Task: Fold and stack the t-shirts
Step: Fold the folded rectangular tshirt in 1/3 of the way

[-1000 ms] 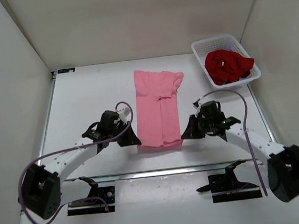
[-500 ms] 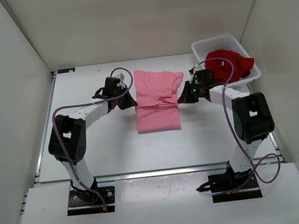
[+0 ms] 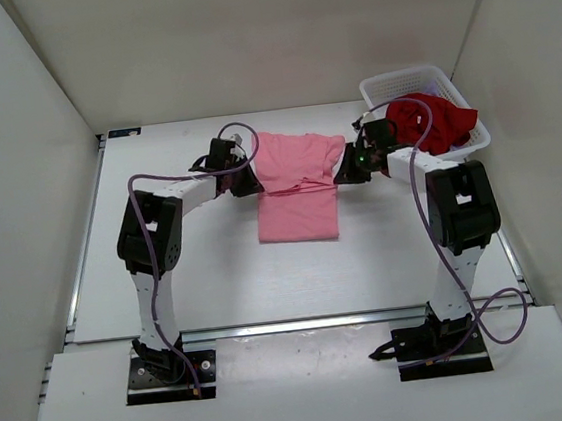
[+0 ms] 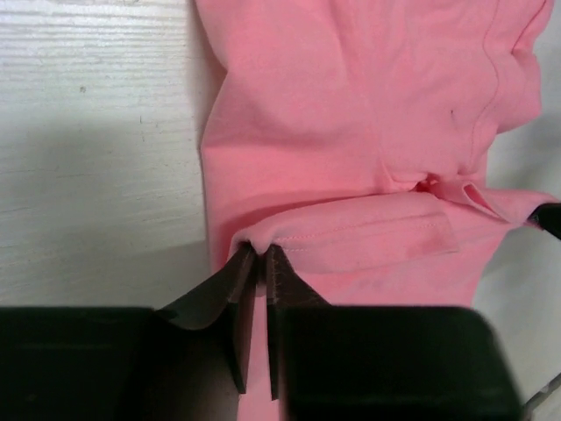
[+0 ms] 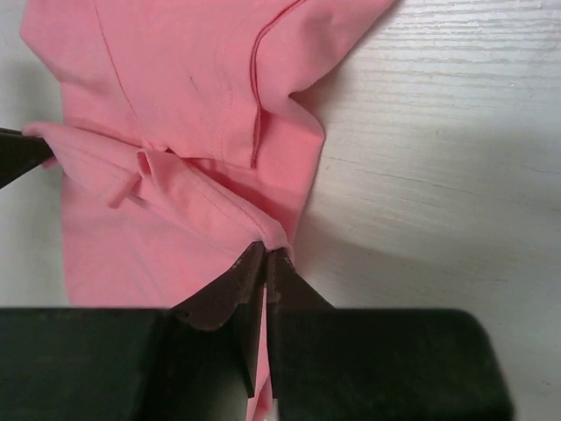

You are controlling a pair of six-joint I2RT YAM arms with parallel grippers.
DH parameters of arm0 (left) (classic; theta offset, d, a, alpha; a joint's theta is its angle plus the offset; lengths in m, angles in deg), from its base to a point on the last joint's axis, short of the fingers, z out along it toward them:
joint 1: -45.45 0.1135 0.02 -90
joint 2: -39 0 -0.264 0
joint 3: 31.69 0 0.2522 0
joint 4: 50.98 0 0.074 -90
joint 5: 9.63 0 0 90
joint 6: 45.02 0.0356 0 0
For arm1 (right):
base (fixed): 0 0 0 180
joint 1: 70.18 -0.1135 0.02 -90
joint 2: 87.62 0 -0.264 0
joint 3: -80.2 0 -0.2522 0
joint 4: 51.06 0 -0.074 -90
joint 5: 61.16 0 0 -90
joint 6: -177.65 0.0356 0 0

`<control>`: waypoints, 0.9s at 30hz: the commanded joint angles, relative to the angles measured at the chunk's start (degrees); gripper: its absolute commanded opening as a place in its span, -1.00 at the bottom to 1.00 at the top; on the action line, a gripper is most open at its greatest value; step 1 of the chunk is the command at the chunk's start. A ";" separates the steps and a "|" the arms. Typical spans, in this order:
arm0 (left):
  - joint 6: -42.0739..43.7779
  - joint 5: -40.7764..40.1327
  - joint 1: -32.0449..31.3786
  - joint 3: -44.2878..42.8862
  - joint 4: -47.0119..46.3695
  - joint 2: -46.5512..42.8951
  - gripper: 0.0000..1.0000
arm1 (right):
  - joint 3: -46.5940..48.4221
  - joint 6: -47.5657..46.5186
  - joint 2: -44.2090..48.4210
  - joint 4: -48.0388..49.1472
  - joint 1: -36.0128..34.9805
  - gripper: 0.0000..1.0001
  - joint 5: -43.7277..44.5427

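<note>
The pink t-shirt [image 3: 295,194] is lying flat on the white, faintly wood-grained table [image 3: 187,271], midway between the two arms. It is soft, matte knit fabric, folded into a compact block, only a little longer than it is wide. Its near part is doubled up over the middle, and a short sleeve is flaring out at the far right corner. A stitched hem is running across the fold, and small puckers are gathering at its centre.

The left gripper [image 4: 260,254] is sitting at the shirt's left edge with the hem corner right at its dark fingertips. The fingers are standing a sliver apart, and I cannot tell whether they are pinching the cloth. The right gripper [image 5: 264,253] is pressing closed on the shirt's right edge.

At the far right corner of the table, the white mesh plastic basket [image 3: 374,95] is holding the dark red t-shirt [image 3: 428,125], which is bunching in a crumpled heap and spilling over the rim
</note>
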 commanded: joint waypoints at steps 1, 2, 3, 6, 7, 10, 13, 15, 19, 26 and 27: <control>-0.92 0.93 1.34 -1.47 -2.63 -1.69 -0.53 | 2.64 -0.88 -0.26 -0.56 0.24 -0.91 2.11; -1.71 1.72 1.53 -0.51 -3.24 -2.47 -0.37 | 3.16 -0.97 -0.09 -0.64 0.50 -0.85 1.85; -2.24 1.90 1.88 1.06 -4.47 -3.87 -0.27 | 3.52 -0.97 0.61 -0.99 0.68 -0.71 1.58; -6.98 1.29 2.84 5.54 -9.12 -9.58 -0.02 | 3.87 -1.23 3.58 -1.08 -0.10 -0.44 3.16; -7.26 1.03 2.24 7.39 -10.44 -12.21 0.06 | 4.22 -1.93 4.21 -0.82 -0.80 -0.37 4.03; -7.17 -1.61 0.31 11.95 -11.94 -17.58 0.05 | 5.89 -5.52 7.29 -2.22 -2.82 -0.37 7.37; -9.98 -0.47 -3.03 21.08 -17.46 -21.89 -0.02 | 8.00 -7.21 7.04 -3.45 -6.60 -0.95 7.91; -11.82 0.58 -4.88 25.92 -20.38 -22.78 -0.09 | 7.92 -7.48 5.46 -2.50 -8.54 -1.00 6.51; -12.89 2.07 -6.47 32.70 -23.72 -21.65 -0.17 | 8.88 -7.56 0.80 -0.83 -13.02 -1.00 5.02; -15.17 3.13 -5.42 39.92 -26.89 -21.64 -0.21 | 10.64 -7.21 -6.67 0.67 -17.68 -0.99 1.50; -15.26 3.31 -6.03 40.45 -27.50 -21.82 -0.21 | 10.90 -6.86 -6.94 1.02 -17.77 -0.99 1.84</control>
